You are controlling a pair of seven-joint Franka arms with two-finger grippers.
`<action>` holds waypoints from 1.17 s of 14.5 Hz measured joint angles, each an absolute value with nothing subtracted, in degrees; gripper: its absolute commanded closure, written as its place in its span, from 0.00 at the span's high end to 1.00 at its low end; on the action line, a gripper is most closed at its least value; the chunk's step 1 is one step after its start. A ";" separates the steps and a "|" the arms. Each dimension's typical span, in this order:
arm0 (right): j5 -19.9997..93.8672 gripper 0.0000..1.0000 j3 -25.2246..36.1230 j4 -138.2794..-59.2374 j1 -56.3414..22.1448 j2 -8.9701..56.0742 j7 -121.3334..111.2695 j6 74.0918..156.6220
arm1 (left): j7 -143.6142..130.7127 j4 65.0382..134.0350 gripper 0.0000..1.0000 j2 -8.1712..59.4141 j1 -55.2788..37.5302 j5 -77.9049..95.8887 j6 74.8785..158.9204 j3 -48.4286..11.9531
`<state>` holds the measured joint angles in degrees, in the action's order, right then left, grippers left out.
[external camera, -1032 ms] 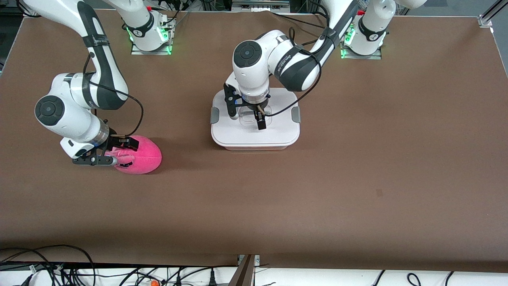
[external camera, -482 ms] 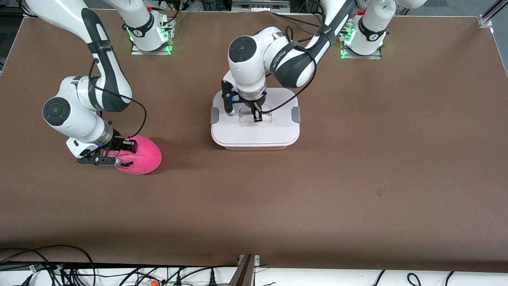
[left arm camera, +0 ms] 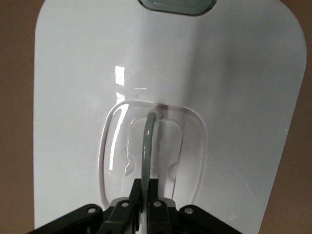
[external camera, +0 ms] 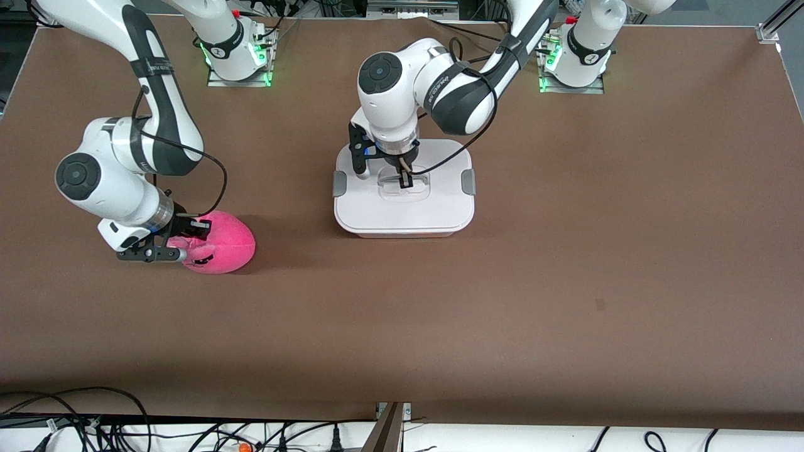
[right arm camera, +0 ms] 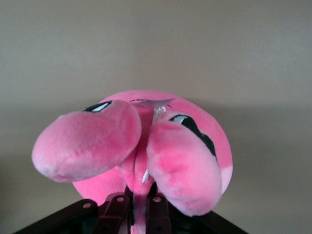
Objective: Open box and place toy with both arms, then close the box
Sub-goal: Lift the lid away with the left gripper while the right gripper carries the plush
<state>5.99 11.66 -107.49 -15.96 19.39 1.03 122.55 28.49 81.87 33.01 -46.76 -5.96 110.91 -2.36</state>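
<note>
Table (external camera: 565, 282): brown, bare around work.
Box (external camera: 402, 213) mid-table, lid (left arm camera: 234, 87) on, grey latches (external camera: 468, 181) at both ends.
Plush toy (external camera: 226, 248) toward right arm's end, nearer front camera than box.
Left gripper (external camera: 405, 182) clamped tight on clear lid handle (left arm camera: 147, 141).
Right gripper (external camera: 188, 242) pinched into toy's plush.
Lift lid straight, level; watch latches.

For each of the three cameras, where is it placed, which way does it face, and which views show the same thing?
Front view: high across the table, facing both arms; shows box and toy.
Left wrist view: on the left arm, looking down at the box lid; left gripper shut on the handle.
Right wrist view: on the right arm, facing the toy; right gripper shut on it.
Shared: each wrist view shares its object with the front view.
</note>
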 measured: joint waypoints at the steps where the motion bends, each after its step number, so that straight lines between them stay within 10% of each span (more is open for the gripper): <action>1: 5.99 0.00 11.53 -105.02 -16.07 19.17 0.98 118.52 | 28.49 81.88 0.00 32.93 -46.76 -5.96 110.91 -2.35; 17: 4.79 0.00 10.81 -86.47 -30.37 18.43 -7.78 92.82 | 36.19 80.80 0.00 17.66 -34.17 -5.97 89.81 -0.81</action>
<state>4.79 10.81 -86.47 -30.37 18.43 -7.78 92.82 36.19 80.80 17.66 -34.17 -5.97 89.81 -0.81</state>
